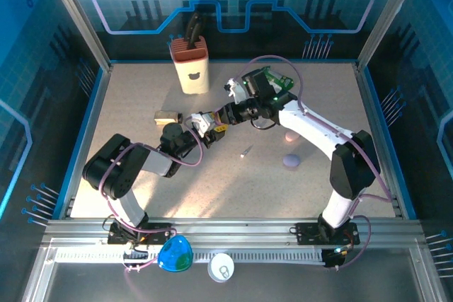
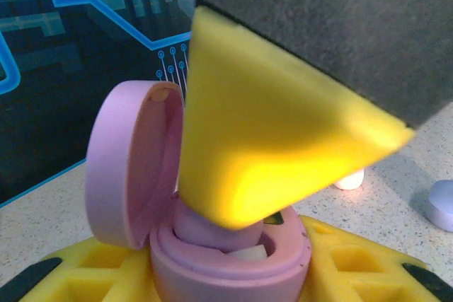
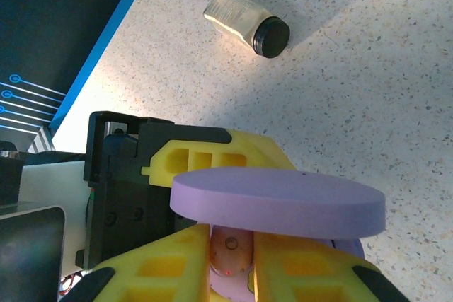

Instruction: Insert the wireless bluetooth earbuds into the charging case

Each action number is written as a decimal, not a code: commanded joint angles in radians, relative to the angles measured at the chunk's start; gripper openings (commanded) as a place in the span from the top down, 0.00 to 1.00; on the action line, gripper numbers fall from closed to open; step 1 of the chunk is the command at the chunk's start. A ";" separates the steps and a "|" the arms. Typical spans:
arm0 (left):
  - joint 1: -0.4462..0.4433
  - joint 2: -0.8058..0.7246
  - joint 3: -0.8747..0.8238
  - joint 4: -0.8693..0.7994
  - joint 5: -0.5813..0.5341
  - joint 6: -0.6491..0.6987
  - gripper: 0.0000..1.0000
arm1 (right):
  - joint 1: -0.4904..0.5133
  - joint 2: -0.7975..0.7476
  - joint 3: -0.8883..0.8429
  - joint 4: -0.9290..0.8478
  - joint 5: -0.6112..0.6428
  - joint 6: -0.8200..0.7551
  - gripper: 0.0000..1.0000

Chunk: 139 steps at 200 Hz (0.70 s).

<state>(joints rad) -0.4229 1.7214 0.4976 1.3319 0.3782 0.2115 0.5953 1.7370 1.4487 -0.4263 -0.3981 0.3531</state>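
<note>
— Where is the earbud (image 3: 230,254) to be found, and how are the claws set?

— It is pinched between the narrowed yellow fingers (image 3: 159,274) of the right gripper (image 3: 231,244), just above the charging case (image 2: 226,263). The case is clamped low on its base by the left gripper (image 2: 230,288), and its lid (image 2: 131,167) stands open beside the wells. One finger of the right gripper is seen right over the open base. Whether it touches the case cannot be told.

— How is the earbud expected to handle?

— It is judged very light, hard and smooth, so it could be squirted out or twisted by too firm a pinch. Hold is best taken across its rounded body, with the end that seats left free. The hinge is judged the weak part of the case, so the case is better gripped by its base.

— Can any writing be read?

— No brand or label can be read on the case or the earbud. Behind the case, a tan holder (image 1: 191,68) bears a small cat-face mark. Beyond the case, a capped bottle (image 3: 244,22) lies on the table (image 3: 368,90), and no wording can be made out on it.
</note>
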 commanded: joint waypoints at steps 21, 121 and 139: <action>-0.010 -0.001 0.029 0.003 -0.012 -0.005 0.59 | 0.018 0.005 0.017 0.006 -0.039 -0.020 0.72; -0.010 -0.016 -0.010 -0.010 0.004 0.027 0.59 | -0.028 -0.069 0.036 0.047 -0.023 -0.035 0.50; -0.010 -0.019 -0.020 -0.001 0.007 0.038 0.59 | -0.025 -0.011 0.100 0.038 -0.034 -0.034 0.54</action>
<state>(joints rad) -0.4240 1.7214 0.4999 1.3136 0.3706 0.2173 0.5747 1.6596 1.4666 -0.3927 -0.4042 0.3309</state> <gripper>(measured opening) 0.414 0.480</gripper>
